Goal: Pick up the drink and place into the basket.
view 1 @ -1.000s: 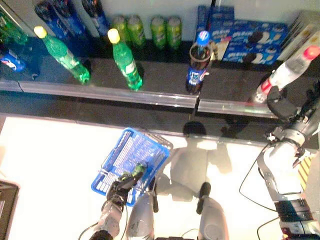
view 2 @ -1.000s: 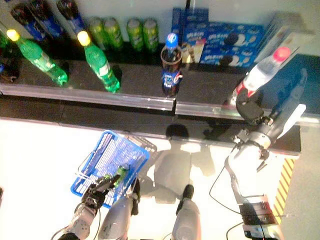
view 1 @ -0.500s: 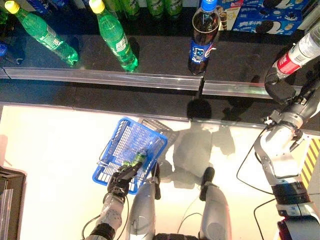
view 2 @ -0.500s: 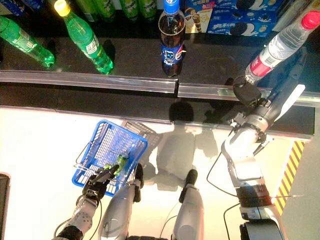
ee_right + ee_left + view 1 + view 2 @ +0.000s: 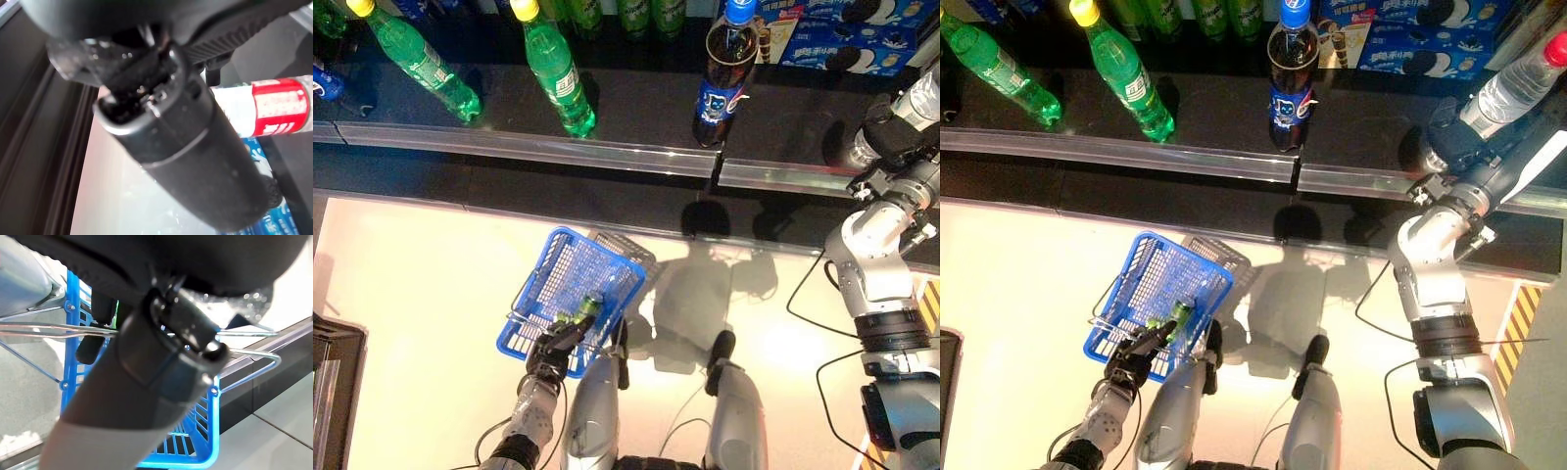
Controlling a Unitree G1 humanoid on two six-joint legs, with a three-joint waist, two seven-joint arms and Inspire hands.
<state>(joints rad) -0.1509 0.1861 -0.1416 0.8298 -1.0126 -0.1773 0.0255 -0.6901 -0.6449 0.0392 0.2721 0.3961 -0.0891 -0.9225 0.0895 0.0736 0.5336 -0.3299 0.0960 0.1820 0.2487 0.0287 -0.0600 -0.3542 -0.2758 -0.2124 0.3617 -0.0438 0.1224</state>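
Two green bottles with yellow caps are standing tilted on the dark shelf, the second green bottle sitting well to the left of the first. A cola bottle with a blue cap is standing further right on the same shelf. Behind it, blue cookie boxes are lying stacked, and green cans are lining the back. A metal rail is running along the shelf's front edge.
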